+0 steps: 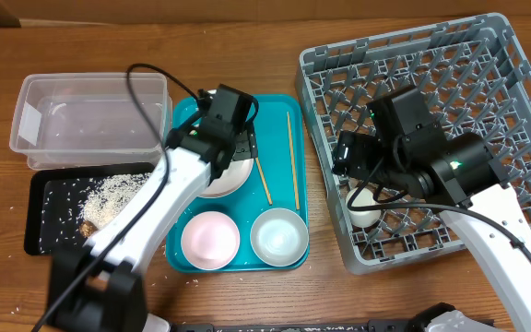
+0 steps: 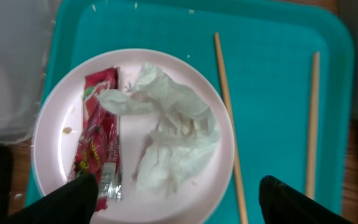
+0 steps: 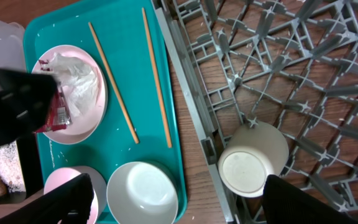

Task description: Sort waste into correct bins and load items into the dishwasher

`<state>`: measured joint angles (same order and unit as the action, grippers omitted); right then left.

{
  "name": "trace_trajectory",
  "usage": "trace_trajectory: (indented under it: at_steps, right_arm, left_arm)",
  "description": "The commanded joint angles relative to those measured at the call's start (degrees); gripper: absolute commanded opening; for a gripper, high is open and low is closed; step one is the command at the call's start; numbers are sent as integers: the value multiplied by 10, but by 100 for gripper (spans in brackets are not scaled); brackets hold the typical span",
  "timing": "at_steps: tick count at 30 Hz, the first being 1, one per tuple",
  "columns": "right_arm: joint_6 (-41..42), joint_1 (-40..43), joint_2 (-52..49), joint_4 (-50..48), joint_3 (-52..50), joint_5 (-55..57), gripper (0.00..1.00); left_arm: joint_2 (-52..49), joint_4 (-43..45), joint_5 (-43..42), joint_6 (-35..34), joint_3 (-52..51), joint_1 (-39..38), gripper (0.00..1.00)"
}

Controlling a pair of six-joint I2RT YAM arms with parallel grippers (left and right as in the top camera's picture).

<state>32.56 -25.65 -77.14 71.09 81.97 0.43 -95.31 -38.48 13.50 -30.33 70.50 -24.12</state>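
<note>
My left gripper [image 2: 176,205] is open and empty just above the white plate [image 2: 55,124], which holds the red snack wrapper [image 2: 98,137] and crumpled napkin [image 2: 166,137]. Two chopsticks [image 2: 229,118] [image 2: 312,124] lie on the teal tray beside the plate. Two bowls [image 1: 210,238] [image 1: 278,236] sit at the tray's front. My right gripper [image 3: 179,208] is open and empty over the grey dish rack's [image 1: 450,120] left edge. The white cup [image 3: 253,165] lies bottom-up in the rack. Rice and scraps [image 1: 109,194] lie in the black tray [image 1: 44,231].
The clear tub [image 1: 90,111] stands behind the black tray at the far left. The teal serving tray [image 1: 275,115] sits between the bins and the rack, with a strip of wooden table [image 3: 194,124] between it and the rack.
</note>
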Motion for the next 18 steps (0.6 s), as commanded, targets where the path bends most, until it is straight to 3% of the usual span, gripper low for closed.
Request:
trace_trajectory:
  at_steps: [1, 5, 6, 7, 9, 10, 14, 18]
  right_arm:
    - [1, -3, 2, -3, 9, 3, 89]
    - [1, -3, 2, -3, 9, 3, 90]
    - [1, -3, 2, -3, 9, 3, 90]
    - [1, -3, 2, -3, 9, 3, 90]
    - [1, -3, 2, -1, 9, 3, 90]
    - [1, -3, 2, 0, 9, 3, 90]
    - [1, -3, 2, 2, 9, 3, 90]
    - [1, -3, 2, 10, 9, 3, 90]
  left_arm:
    - [-82, 48, -12, 34, -6, 10, 87]
    - [-126, 75, -15, 33, -6, 10, 81]
    - [-134, 77, -16, 33, -6, 10, 72]
    - [-138, 76, -23, 34, -6, 10, 58]
    - [-135, 64, -50, 33, -3, 10, 11]
    - [-132, 56, -59, 33, 2, 10, 4]
    - [-75, -47, -102, 7, 79, 12, 4]
    - [-23, -127, -71, 5, 133, 34, 4]
